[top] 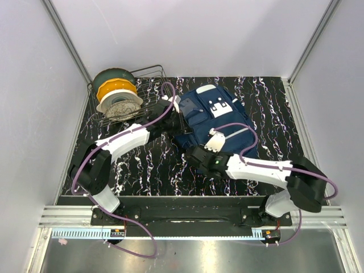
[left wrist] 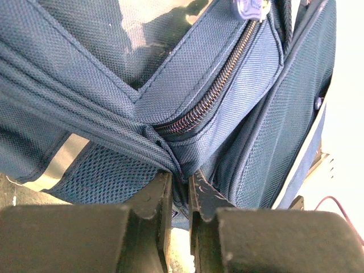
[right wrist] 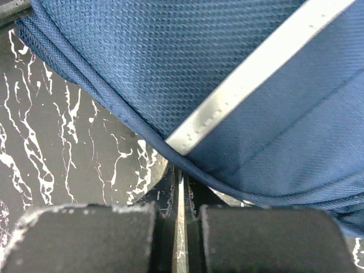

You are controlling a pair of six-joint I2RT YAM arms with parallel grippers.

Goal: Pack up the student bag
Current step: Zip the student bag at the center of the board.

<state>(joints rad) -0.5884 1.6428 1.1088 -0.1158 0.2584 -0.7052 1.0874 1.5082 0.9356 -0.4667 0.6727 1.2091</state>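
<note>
My left gripper pinching navy nylon student bag at 9 o'clock edge; right gripper pressed together on its 6 o'clock hem. Main zipper shut; contents unseen, progress unclear.

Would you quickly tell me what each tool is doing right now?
Left tool: shut on the bag.
Right tool: shut on the bag's lower edge.

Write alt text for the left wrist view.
The left gripper, nearly shut, pinches a fold of the navy student bag where its webbing straps meet. A closed zipper runs diagonally up from the pinch, and a pale reflective strip shows at lower left.
</note>
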